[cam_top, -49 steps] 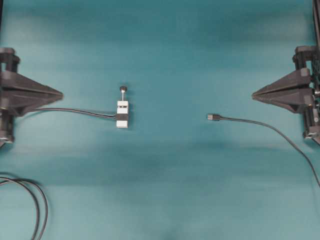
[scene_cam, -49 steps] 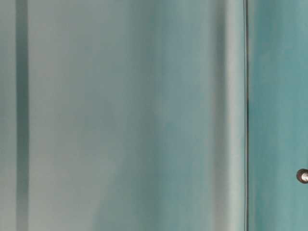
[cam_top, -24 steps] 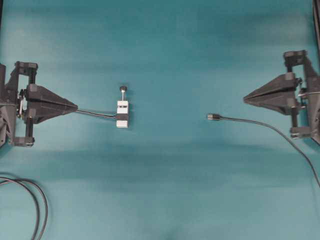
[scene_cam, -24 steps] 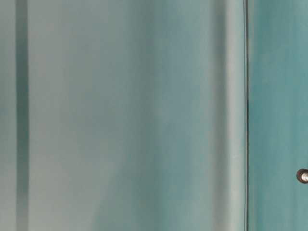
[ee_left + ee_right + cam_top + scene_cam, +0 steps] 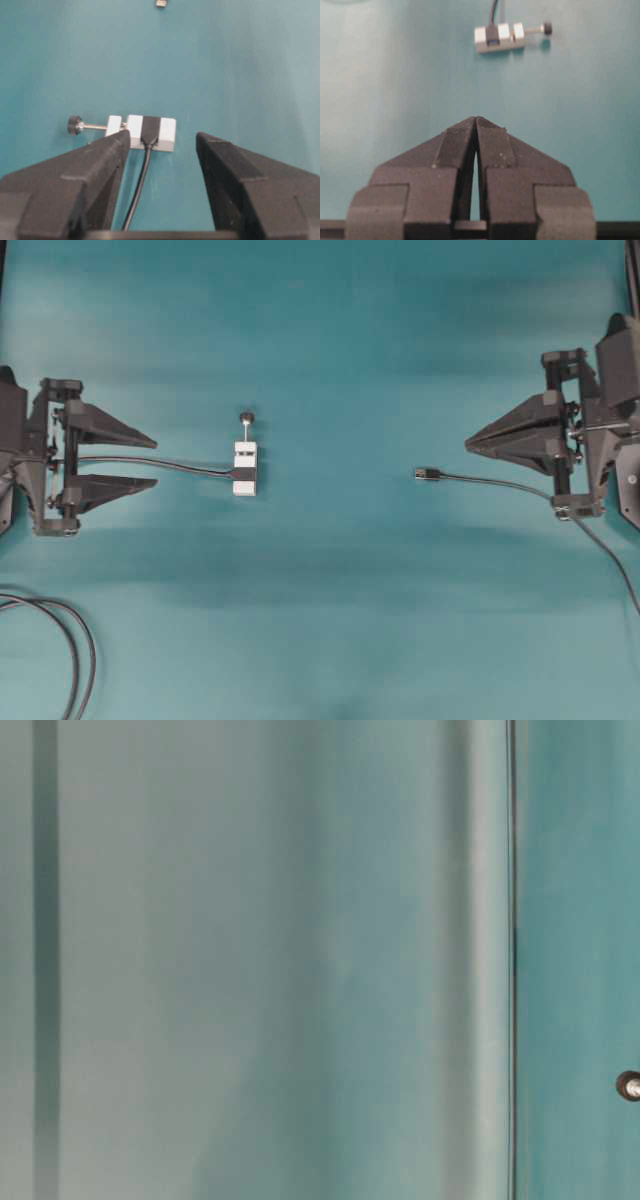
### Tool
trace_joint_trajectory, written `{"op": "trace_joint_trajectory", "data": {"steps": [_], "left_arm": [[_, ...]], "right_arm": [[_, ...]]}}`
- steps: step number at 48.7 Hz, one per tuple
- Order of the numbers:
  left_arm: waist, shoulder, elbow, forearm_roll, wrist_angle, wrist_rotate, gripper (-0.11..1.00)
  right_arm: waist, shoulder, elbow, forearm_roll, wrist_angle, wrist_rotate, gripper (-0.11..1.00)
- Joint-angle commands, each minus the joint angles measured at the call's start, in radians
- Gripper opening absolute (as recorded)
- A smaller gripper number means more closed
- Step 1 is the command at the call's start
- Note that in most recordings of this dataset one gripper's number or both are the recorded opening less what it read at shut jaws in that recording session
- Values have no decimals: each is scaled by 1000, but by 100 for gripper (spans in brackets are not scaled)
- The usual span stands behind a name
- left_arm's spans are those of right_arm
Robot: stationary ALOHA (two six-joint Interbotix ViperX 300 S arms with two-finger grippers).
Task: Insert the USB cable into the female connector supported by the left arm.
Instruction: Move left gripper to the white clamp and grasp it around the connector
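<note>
Connector block, i.e. the female connector [image 5: 245, 468], is lying flat on the teal counter [image 5: 340, 360], left of centre in the overhead view, w/ its rod and black knob [image 5: 245, 418] pointing toward the far side. Its dark cable tail [image 5: 150, 462] is running left, passing between the fingers of the left end effector [image 5: 152, 460], which is gaping wide and touching nothing. In the left wrist view the block [image 5: 150, 132] is sitting just beyond the finger tips. USB cable [image 5: 500, 483] is lying right of centre, plug [image 5: 427, 473] facing the block, well apart from it. Right end effector [image 5: 470, 446] is hovering near the plug, fingers pressed together, gripping nothing. Looped dark cables [image 5: 70, 640] are resting at the near-left corner.
</note>
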Motion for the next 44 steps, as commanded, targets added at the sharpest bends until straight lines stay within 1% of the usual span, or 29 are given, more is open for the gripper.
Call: {"op": "trace_joint_trajectory", "data": {"steps": [1,5,15,23,32,36,44], "left_arm": [[2,58,-11,3,-60,43,65],[2,127,-15,3,-106,67,65],[2,287,-21,-5,-267,52,65],[9,396,-32,-5,-351,26,65],[35,482,-37,-5,-396,11,65],[41,497,-37,-5,-393,11,65],[49,505,-37,-5,-390,11,65]], "right_arm": [[-3,37,-18,-2,-14,32,1],[-3,77,-15,-2,-18,60,1],[-28,187,11,-2,-104,63,1],[-34,298,61,-2,-209,63,1],[-34,405,104,-2,-385,63,2],[-34,440,104,-2,-436,63,9],[-32,468,92,-2,-417,61,35]]}}
